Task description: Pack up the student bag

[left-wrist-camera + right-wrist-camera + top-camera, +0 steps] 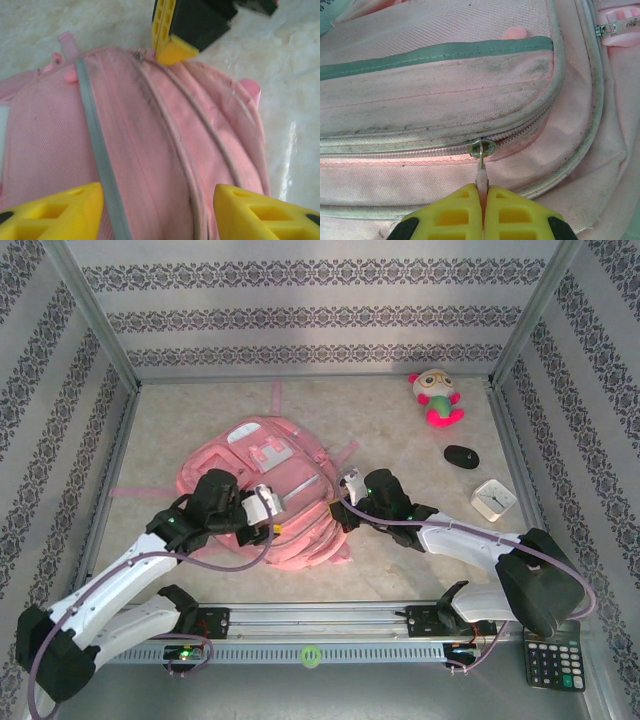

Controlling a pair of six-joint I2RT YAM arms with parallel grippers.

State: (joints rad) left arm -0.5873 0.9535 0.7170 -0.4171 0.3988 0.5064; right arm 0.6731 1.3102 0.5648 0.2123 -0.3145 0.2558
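The bag (290, 465) lies flat near the middle of the table (400, 430), a little to the left, and both arms reach over its near half. The left gripper (270, 508) hangs above the bag's near left part; in the left wrist view its yellow fingers (65, 212) stand wide apart with nothing gripped and only pink fabric (150, 150) and a grey stripe below them. The right gripper (342, 495) is at the bag's near right edge. In the right wrist view it (482, 205) is pinched tight on the thin pink zip pull (482, 175), which hangs from a metal ring (483, 147) on a zip running along the bag's side (445, 90). The zip looks closed to the left of the ring, though the view is too close to be sure.

A toy (436, 398) sits at the far right, a black mouse (461, 456) just nearer, a white square clock (492, 499) nearer again, and a calculator (553, 660) at the near right corner
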